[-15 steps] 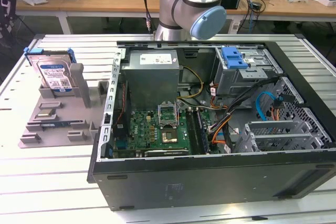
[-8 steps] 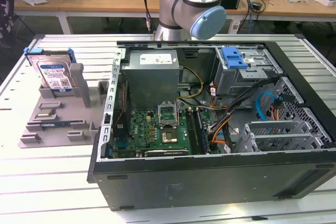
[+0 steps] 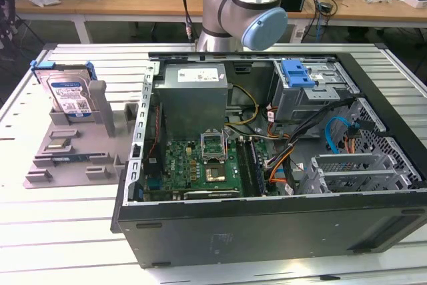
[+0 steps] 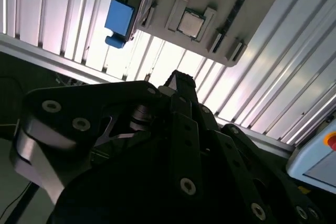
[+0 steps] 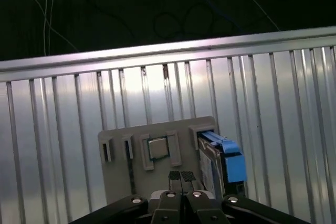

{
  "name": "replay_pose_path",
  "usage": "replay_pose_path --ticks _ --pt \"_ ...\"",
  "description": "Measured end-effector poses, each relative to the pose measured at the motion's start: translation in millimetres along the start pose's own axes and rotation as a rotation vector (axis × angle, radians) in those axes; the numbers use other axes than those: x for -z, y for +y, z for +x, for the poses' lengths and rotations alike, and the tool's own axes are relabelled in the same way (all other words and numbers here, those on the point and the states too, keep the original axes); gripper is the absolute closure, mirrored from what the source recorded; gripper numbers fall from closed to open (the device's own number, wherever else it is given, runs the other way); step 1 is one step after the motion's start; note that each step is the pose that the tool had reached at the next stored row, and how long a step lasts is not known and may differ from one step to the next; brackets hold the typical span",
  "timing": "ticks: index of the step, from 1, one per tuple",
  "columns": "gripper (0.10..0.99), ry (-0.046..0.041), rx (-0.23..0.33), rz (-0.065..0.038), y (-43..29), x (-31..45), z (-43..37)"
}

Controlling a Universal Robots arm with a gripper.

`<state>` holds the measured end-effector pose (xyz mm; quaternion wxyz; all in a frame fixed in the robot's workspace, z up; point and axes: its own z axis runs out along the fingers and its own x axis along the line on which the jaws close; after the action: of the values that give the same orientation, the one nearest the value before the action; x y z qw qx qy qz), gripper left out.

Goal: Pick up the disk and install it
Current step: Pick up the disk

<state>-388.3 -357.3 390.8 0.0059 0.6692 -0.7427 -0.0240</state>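
The disk (image 3: 69,95), silver with a white-and-blue label and a blue frame, stands on edge in the grey stand (image 3: 67,155) at the exterior view's left, beside the open computer case (image 3: 267,225). In the first wrist view my gripper (image 5: 181,176) hangs high above the stand (image 5: 121,182), its two pads pressed together with nothing between them. The disk (image 5: 224,162) lies a little to one side of the fingertips there. The second wrist view has the gripper (image 4: 181,80) dark in front, with the disk's blue frame (image 4: 119,17) beyond it.
The arm (image 3: 243,11) rises behind the case. Inside the case are a motherboard (image 3: 207,161), loose cables (image 3: 300,145) and a grey drive cage (image 3: 313,95) topped by a blue latch (image 3: 297,73). A processor chip (image 5: 157,148) sits in the stand. The ribbed metal table (image 3: 67,231) surrounds everything.
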Motion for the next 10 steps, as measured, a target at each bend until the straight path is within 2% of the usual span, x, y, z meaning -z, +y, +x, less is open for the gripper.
replay_pose_path --ticks 8,10 --pt "0.98 0.0041 0.094 -0.002 0.0 0.1 0.0" --pt "0.98 0.0058 0.131 -0.003 0.0 0.1 0.0"
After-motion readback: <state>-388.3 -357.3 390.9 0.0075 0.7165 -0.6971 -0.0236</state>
